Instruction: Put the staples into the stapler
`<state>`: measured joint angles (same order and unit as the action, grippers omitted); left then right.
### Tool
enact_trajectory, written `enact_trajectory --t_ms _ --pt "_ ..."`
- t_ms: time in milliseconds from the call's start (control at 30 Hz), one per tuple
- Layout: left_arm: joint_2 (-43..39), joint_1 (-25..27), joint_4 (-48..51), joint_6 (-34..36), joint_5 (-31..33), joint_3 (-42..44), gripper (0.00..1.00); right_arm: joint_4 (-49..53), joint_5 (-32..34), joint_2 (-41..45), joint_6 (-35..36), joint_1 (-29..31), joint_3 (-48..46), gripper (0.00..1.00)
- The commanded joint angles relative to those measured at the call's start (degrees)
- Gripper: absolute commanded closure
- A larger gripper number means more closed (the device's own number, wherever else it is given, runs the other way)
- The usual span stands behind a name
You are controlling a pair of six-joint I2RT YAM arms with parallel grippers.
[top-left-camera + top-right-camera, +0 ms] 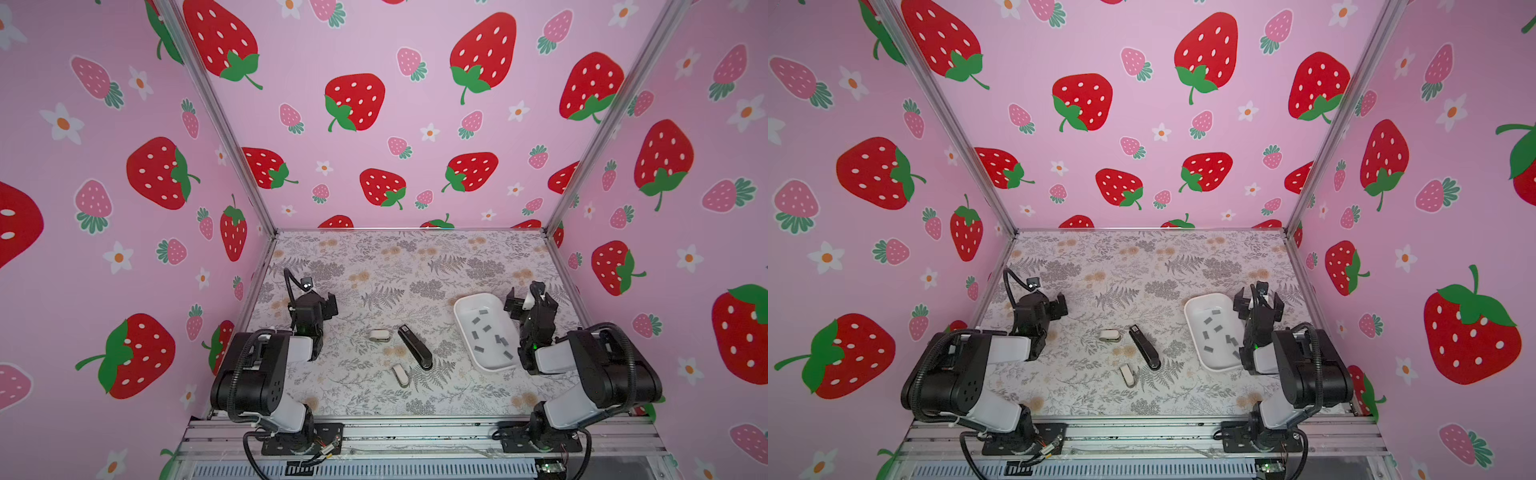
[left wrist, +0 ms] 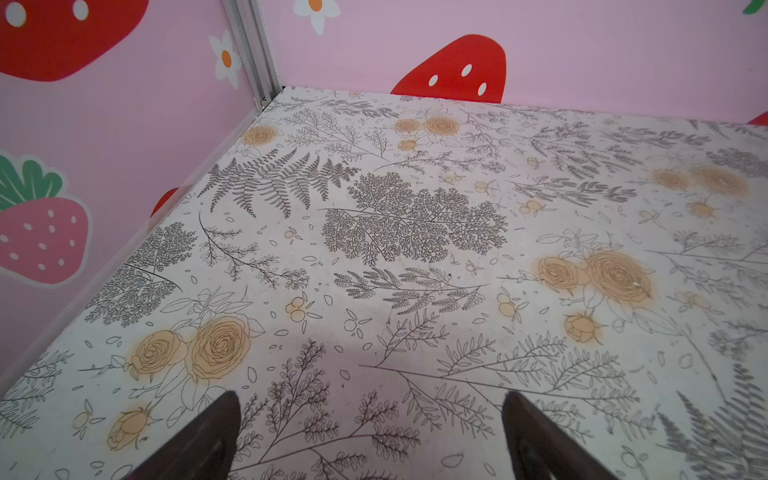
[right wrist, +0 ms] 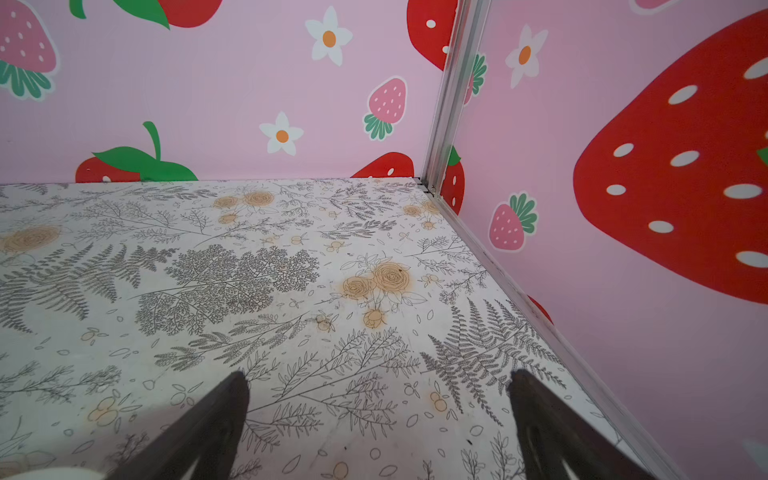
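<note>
Task stock, not yet drawn on: staples (image 1: 487, 328), several short grey strips, lie loose and scattered inside the white tray (image 1: 462, 305), right of centre on the patterned table (image 1: 374, 270); in both top views no strip shows outside the tray. Candidate staplers, three, all on the bare table left of the tray and apart from it: black stapler (image 1: 414, 347), long, lying at a slant near mid-table; far white stapler (image 1: 379, 335), small, just to its left; near white stapler (image 1: 400, 375), small, toward the front edge. Which of the three the task means cannot be told; none shows an opened magazine so far as the top views allow, and detail at that size is poor. Left gripper (image 1: 322, 305): jaws spread wide, nothing between them, held above the left side of the table, well apart from every stapler; its wrist view shows only bare patterned surface past the fingertips (image 2: 232, 409). Right gripper (image 1: 1258, 305): likewise spread and empty, poised just beside the tray's far right edge, facing the back corner, not over the strips. Progress, judged: nothing done. Outstanding: open a stapler's magazine, lift one strip from the tray, seat it in the channel, close up. Likely difficulty: the strips look thin and lie flat on the tray floor, so a pinch may slip
</note>
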<state>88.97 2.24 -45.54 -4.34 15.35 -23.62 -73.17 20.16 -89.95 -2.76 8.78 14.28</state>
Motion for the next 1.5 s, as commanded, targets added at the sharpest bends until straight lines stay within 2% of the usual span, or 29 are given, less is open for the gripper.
enact_trajectory --t_ms 0,1267,1467 --pt "-0.48 -0.20 -0.22 0.22 -0.51 -1.26 0.01 -1.19 0.84 -0.22 0.03 0.21 -0.13 0.00" --pt "-0.52 -0.71 0.20 0.04 -1.49 -1.43 0.01 -1.35 0.84 -0.16 0.04 0.26 -0.27 0.00" --pt "-0.47 -0.66 0.18 0.10 -1.56 -1.44 0.01 -5.75 1.47 2.38 1.23 1.29 -3.44 0.01"
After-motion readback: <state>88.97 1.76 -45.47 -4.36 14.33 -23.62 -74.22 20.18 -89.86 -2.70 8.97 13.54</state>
